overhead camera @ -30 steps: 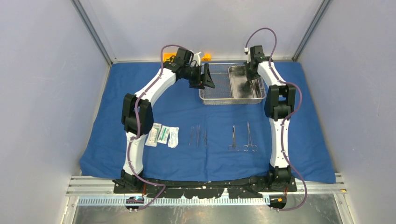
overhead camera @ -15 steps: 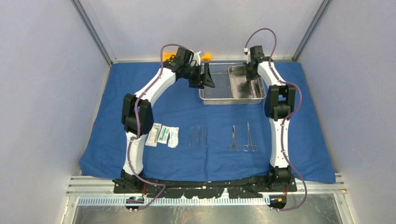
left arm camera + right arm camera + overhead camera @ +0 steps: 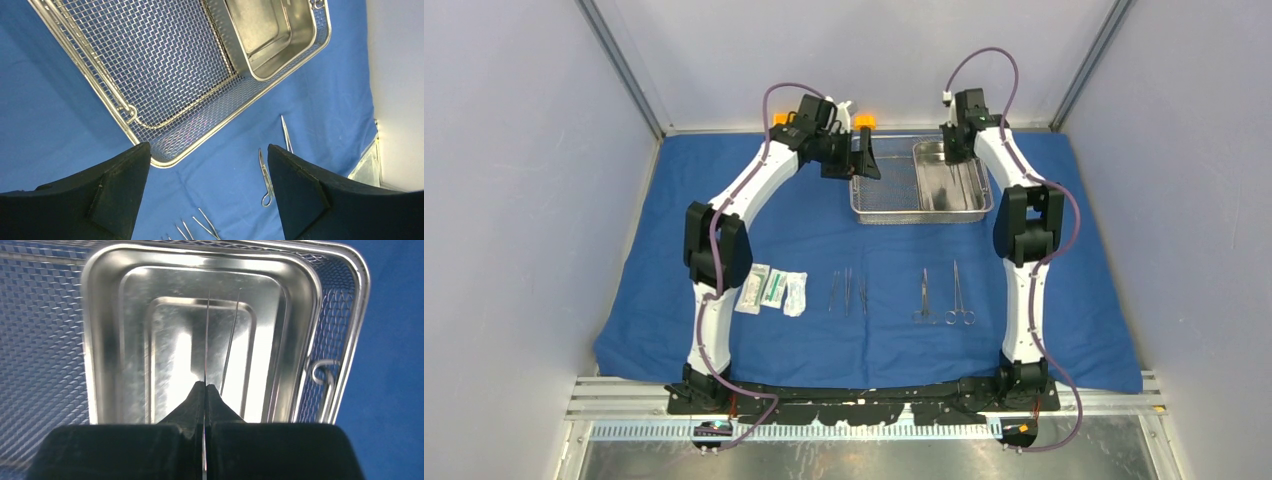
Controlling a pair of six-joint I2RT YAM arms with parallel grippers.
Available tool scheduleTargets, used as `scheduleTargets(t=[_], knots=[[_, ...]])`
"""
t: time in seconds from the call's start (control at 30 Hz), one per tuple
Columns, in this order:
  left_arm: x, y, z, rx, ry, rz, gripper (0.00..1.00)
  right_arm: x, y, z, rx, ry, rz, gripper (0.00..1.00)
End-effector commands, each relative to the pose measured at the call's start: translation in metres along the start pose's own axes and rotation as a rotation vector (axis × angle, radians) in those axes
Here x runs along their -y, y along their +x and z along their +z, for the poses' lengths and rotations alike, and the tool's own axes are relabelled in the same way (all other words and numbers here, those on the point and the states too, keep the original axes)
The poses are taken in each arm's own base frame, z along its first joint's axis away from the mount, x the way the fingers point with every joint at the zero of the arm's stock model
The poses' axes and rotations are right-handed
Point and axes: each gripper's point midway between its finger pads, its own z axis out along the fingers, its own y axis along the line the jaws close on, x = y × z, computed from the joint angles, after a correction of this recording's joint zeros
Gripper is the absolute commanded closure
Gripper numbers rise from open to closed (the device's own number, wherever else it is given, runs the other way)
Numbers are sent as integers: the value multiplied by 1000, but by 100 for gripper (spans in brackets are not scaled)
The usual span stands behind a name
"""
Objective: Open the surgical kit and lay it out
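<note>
Right wrist: clamps right claw [image 3: 205,386] shut on thin steel instrument [image 3: 206,330] jutting ahead of tips, solid tray [image 3: 88,315] beneath; seems light, stiff, slippery, best pinched mid-shank.

Solid tray [image 3: 107,340] is seen as polished, mirror-shiny steel; basket [image 3: 150,60] is woven from wire mesh; wrap [image 3: 824,240] looks like matt blue cloth.

Top external camera: high, behind the arm bases [image 3: 864,398], tilted down over the whole blue cloth wrap [image 3: 824,240]. Left wrist camera looks down past its own fingers [image 3: 100,200], close above the steel mesh basket [image 3: 165,65]. Right wrist camera is closer still, directly over the solid steel tray [image 3: 125,340]. Basket and tray show in all three views.
</note>
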Motion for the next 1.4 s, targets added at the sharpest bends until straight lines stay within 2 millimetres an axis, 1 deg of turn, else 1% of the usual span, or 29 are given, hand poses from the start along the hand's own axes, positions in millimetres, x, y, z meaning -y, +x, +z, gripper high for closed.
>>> scheduleTargets(t=[0.0, 0.07, 0.17, 0.23, 0.33, 0.4, 0.43, 0.47, 0.5, 0.63, 0.8, 0.83, 0.9, 1.0, 1.1, 1.2, 1.3, 1.37], knots=[[17, -31, -31, 121, -4, 46, 11, -30, -70, -94, 251, 19, -8, 100], [20, -34, -35, 135, -1, 38, 12, -39, -71, -110, 273, 27, -18, 100], [26, -38, -39, 163, 11, 7, 15, -60, -65, -135, 295, 0, 7, 100], [28, -36, -38, 164, 26, -34, 16, -80, -58, -151, 309, -37, 12, 100], [38, -34, -34, 148, 66, -96, 18, -107, -44, -171, 323, -94, 19, 100], [44, -33, -30, 142, 89, -137, 19, -122, -33, -181, 322, -134, 28, 100], [44, -34, -28, 146, 92, -157, 19, -128, -30, -188, 329, -156, 32, 100], [44, -33, -27, 146, 96, -184, 19, -133, -26, -192, 329, -172, 32, 100], [44, -33, -25, 150, 103, -207, 20, -138, -19, -193, 321, -186, 28, 100], [44, -33, -19, 169, 126, -292, 21, -154, -6, -201, 316, -237, 17, 100], [50, -28, -7, 140, 183, -383, 24, -162, 4, -201, 307, -251, 8, 100], [51, -27, -5, 134, 199, -402, 25, -166, 7, -201, 300, -275, 3, 100], [53, -26, 0, 125, 231, -432, 27, -169, 10, -199, 293, -286, -3, 100], [56, -25, 3, 119, 263, -444, 31, -171, 14, -195, 283, -292, -4, 100], [54, -24, 6, 120, 261, -445, 33, -174, 15, -193, 276, -305, -2, 100], [48, -22, 13, 114, 240, -452, 35, -180, 15, -194, 270, -335, 1, 100], [47, -23, 19, 114, 238, -436, 37, -185, 17, -194, 260, -357, 2, 100], [49, -24, 24, 109, 246, -418, 41, -187, 19, -193, 256, -359, -1, 100]])
